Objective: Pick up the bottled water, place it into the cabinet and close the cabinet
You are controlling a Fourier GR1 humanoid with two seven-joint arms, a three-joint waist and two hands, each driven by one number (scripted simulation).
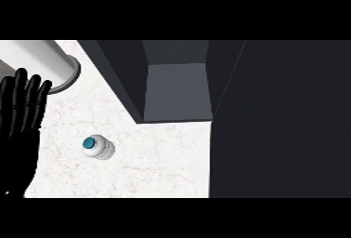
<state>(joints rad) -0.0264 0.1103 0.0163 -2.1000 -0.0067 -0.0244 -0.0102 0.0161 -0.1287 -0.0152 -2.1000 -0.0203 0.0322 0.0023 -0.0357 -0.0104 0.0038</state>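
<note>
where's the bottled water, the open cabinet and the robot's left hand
bottled water (98, 147), head view, on its white body beside the blue cap
cabinet (177, 90), head view, on the grey floor inside the opening
left hand (21, 116), head view, on the palm

A single head view looks steeply down from above onto the pale marbled worktop (158, 162), close enough that the surface fills the lower left of the frame. The dark cabinet (274, 121) takes the right side and upper middle, its open compartment seen from above. The left robot hand (21, 116) comes in from the left edge, toward the bottom, with no second view to share the scene.
</note>
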